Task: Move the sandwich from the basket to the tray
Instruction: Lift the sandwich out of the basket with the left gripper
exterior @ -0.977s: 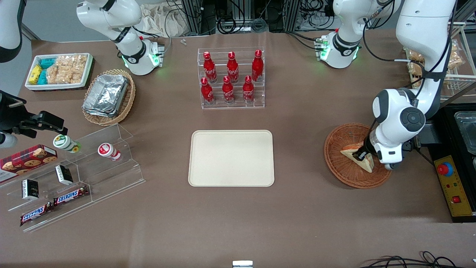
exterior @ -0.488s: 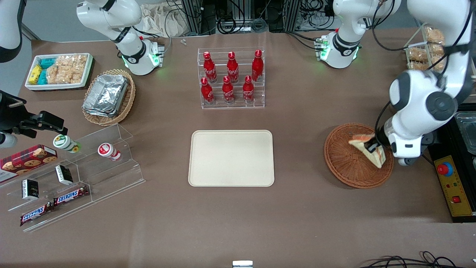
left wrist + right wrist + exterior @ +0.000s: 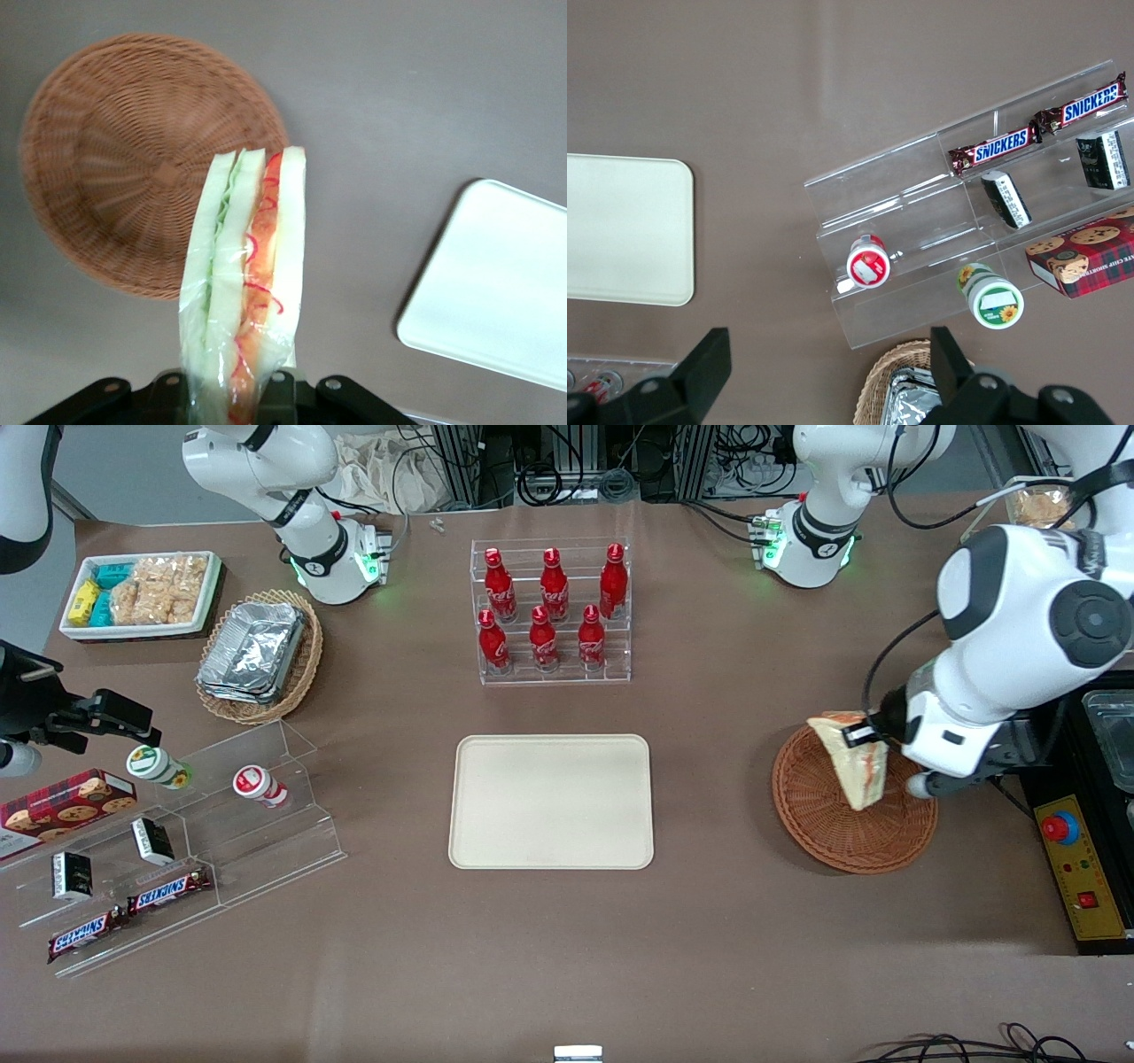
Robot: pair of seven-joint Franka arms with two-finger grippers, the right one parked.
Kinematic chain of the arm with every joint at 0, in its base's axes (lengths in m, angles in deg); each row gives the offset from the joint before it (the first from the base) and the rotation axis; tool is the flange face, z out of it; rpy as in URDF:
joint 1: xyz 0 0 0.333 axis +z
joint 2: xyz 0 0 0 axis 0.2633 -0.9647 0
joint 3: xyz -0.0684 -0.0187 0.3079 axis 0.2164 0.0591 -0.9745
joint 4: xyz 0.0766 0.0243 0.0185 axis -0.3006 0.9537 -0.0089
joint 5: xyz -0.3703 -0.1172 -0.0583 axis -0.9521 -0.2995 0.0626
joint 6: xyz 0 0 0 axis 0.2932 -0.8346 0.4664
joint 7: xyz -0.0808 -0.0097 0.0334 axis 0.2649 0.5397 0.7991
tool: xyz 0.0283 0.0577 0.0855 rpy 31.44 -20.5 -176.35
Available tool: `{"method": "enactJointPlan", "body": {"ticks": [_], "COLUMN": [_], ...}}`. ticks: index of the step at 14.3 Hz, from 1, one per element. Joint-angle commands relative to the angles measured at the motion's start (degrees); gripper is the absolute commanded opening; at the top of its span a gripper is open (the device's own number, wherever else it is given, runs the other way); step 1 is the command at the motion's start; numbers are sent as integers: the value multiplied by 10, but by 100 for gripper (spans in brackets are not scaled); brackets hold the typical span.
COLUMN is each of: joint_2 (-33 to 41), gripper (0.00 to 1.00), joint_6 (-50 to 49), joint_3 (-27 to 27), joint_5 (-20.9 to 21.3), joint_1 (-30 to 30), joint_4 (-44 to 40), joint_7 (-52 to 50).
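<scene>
one small triangular wedge of pale white bread with red-orange and green filling, the sandwich (image 3: 856, 766), hangs clamped between the fingers (image 3: 858, 733) of the left gripper (image 3: 239, 390), lifted clear above the round reddish-brown woven wicker basket (image 3: 833, 828). the wrapped slices jut out past the fingertips, cut edge showing in the wrist view, with the basket below them. the flat cream-beige rectangular tray (image 3: 550, 801) lies well apart from the fingers, toward the parked arm's end of the table. the wedge looks light, soft and easily crushed, its clear wrap probably slippery; a gentle squeeze across the flat bread faces, close to one end as now, seems the safest hold.
</scene>
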Motion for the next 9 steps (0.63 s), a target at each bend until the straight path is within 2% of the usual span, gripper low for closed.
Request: {"method": "enactJointPlan", "body": {"ticks": [1, 3, 4, 6, 9], "joint_2": [-35, -55, -66, -100, -133], "gripper": [0, 0, 0, 0, 0], "joint_6": [43, 64, 78, 107, 136], "joint_3": [58, 86, 96, 97, 96], "joint_5": [-5, -4, 11, 43, 49], "joint_1": [2, -6, -27, -67, -111], "joint_4": [-24, -29, -32, -34, -33], "joint_7": [21, 29, 25, -26, -54]}}
